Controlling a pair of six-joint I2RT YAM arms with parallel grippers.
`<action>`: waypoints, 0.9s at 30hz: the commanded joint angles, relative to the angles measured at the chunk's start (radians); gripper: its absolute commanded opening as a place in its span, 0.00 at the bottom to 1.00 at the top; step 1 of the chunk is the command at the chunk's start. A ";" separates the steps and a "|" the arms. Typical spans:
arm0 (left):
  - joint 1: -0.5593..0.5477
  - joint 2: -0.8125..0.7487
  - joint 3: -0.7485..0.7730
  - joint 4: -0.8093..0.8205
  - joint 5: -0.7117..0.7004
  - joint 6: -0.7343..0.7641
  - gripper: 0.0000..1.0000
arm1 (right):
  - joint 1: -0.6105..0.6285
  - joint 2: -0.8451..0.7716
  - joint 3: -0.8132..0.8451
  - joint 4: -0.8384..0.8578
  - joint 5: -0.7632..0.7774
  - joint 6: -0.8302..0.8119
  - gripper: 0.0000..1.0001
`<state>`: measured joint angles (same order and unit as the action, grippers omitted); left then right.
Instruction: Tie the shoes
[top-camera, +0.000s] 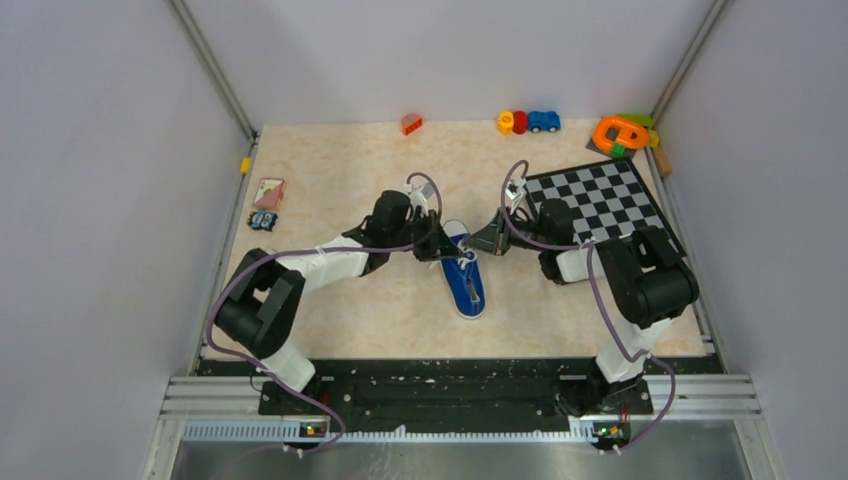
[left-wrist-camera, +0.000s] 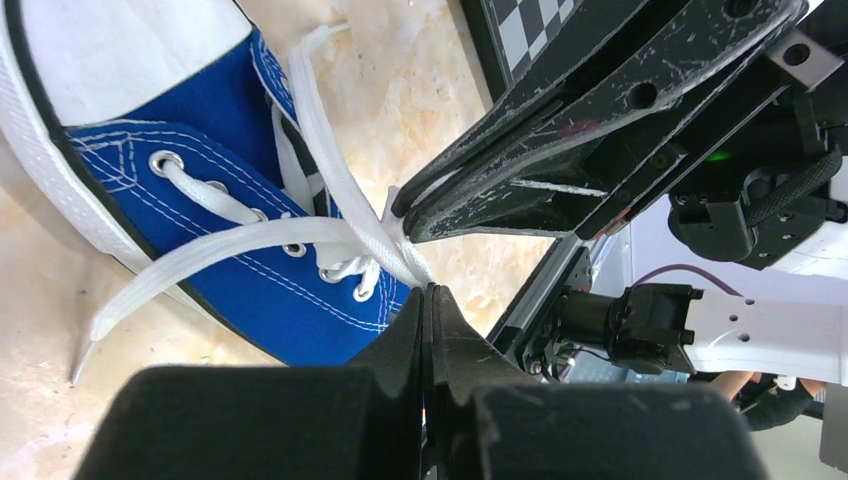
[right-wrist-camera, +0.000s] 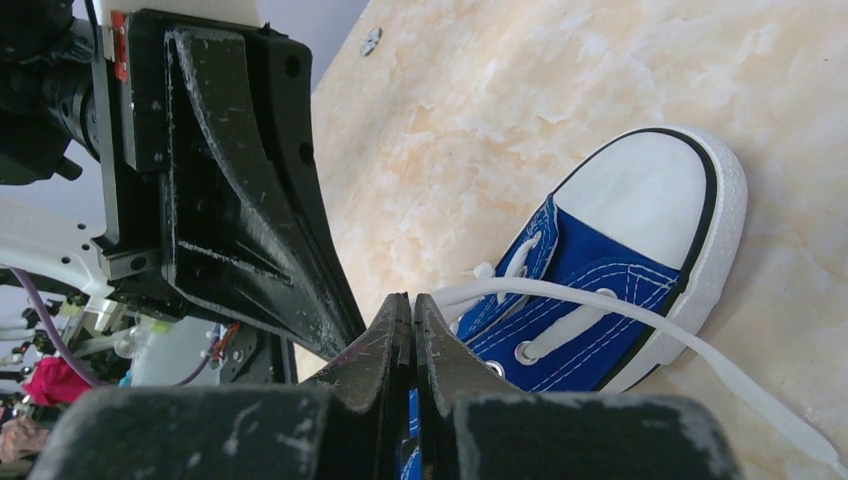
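sneaker (top-camera: 466, 285) laces (left-wrist-camera: 330, 170) met by two closed grippers

the blue sneaker is laid mid-table (top-camera: 340, 310), white toe cap toward the far edge. the left gripper (top-camera: 440, 247) is held just left of its far end and the right gripper (top-camera: 488, 243) just right, with the tips close together over the laces. the right jaws are clamped on a lace strand. the left jaws are pressed together with a strand reaching the tips; a pinch cannot be confirmed.
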<state>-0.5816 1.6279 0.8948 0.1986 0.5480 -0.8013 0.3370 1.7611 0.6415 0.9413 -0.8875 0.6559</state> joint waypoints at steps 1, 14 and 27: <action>-0.028 0.017 0.023 -0.013 0.004 -0.006 0.00 | -0.013 0.007 0.024 0.033 0.007 -0.005 0.00; -0.054 0.072 -0.005 0.113 -0.066 -0.101 0.00 | -0.004 0.001 0.030 0.006 0.026 -0.007 0.00; -0.038 0.081 0.056 0.035 -0.139 -0.058 0.00 | -0.002 -0.022 0.040 -0.055 0.052 -0.019 0.06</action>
<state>-0.6270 1.7050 0.9054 0.2489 0.4454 -0.8867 0.3370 1.7611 0.6422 0.9039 -0.8555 0.6544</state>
